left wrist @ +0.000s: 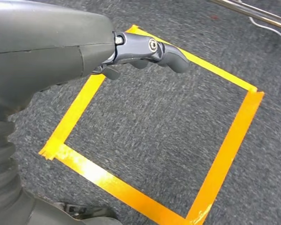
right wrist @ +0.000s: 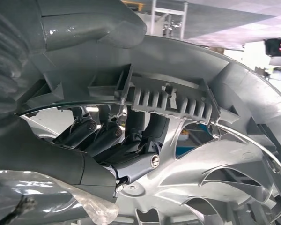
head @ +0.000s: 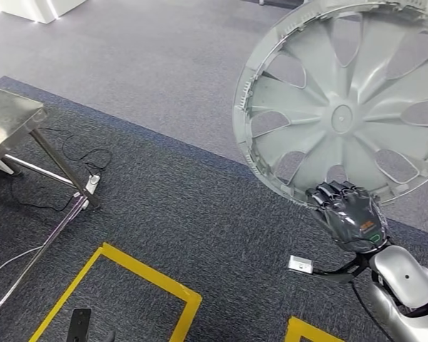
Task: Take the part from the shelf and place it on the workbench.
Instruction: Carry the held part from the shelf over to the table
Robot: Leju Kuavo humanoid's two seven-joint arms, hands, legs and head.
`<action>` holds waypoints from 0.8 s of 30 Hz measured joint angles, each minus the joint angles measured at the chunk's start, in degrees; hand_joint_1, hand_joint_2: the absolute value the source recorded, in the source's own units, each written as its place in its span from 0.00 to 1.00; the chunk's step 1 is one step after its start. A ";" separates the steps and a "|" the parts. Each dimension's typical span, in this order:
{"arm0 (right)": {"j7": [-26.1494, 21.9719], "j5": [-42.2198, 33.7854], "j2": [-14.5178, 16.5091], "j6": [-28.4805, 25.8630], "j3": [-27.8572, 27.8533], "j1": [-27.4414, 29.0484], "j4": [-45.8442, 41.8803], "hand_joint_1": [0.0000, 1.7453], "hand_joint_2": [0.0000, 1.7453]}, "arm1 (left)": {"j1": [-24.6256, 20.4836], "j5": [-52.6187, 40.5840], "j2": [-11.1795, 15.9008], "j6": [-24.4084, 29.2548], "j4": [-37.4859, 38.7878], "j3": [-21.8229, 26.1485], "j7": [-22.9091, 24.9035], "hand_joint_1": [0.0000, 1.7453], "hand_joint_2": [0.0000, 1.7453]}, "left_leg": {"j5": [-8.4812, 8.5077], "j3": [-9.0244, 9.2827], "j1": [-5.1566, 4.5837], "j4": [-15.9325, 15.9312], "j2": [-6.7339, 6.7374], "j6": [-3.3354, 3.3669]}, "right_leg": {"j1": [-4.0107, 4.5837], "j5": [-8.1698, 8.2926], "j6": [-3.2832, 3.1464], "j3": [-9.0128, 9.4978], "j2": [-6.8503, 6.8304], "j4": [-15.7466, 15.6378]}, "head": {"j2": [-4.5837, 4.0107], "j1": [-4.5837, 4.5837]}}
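Open carpet (head: 163, 142) ahead; metal table (head: 10, 117) stands far left

Matt grey plastic part (head: 344, 107), rough speckled carpet (head: 163, 199), glossy yellow tape (left wrist: 217, 173), shiny metal table legs (head: 55, 160).

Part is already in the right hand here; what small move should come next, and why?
Probably keep carrying toward the metal workbench, grip unchanged. The right hand grips the round grey part by its rim, held above carpet; the bench sits off to the left. The left hand holds nothing.

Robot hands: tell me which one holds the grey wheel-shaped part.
The right hand: its fingers grip the lower rim of the grey part, held up off the floor. The left hand holds nothing, above the yellow tape square.
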 joint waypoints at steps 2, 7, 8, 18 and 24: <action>0.03 -0.04 -0.02 -0.09 -0.04 0.05 -0.02 1.00 1.00 | -0.08 -0.05 0.02 0.10 -0.01 0.01 0.18 0.00 1.00 | 0.98 2.18 -0.64 -4.55 1.68 0.67 | 0.25 -0.37 0.45 0.31 -1.14 0.01 | 0.00 0.07; -0.01 -0.07 -0.11 -0.25 -0.08 0.13 -0.21 1.00 1.00 | 0.29 -0.35 -0.05 0.28 0.01 0.01 0.44 0.00 1.00 | 1.23 2.64 -0.42 -5.99 -0.76 2.05 | 0.06 -2.29 1.82 -0.28 -0.46 1.76 | 0.00 0.23; 0.02 -0.08 -0.20 -0.33 -0.16 0.15 -0.29 1.00 1.00 | 0.27 -0.49 -0.08 0.30 0.01 0.01 0.46 0.00 1.00 | 1.32 2.78 -0.26 -6.15 -1.34 2.25 | -0.06 -3.68 1.99 -1.70 1.12 4.42 | 0.00 0.38; -0.08 0.05 -0.47 -0.68 0.00 0.87 -0.44 1.00 1.00 | 0.14 -1.03 -0.25 0.36 0.01 0.01 1.89 0.00 1.00 | 0.86 1.99 0.22 -4.81 -8.32 1.23 | -1.11 0.74 2.26 -2.44 8.71 1.14 | 0.01 0.65; 0.03 0.09 -0.50 -0.77 -0.10 1.09 -0.80 1.00 1.00 | 0.86 -1.09 -0.15 0.84 0.04 0.01 4.32 0.00 1.00 | -3.31 -1.70 0.18 2.65 -3.44 -0.38 | -0.72 0.65 0.38 -1.47 4.89 0.56 | 0.00 0.10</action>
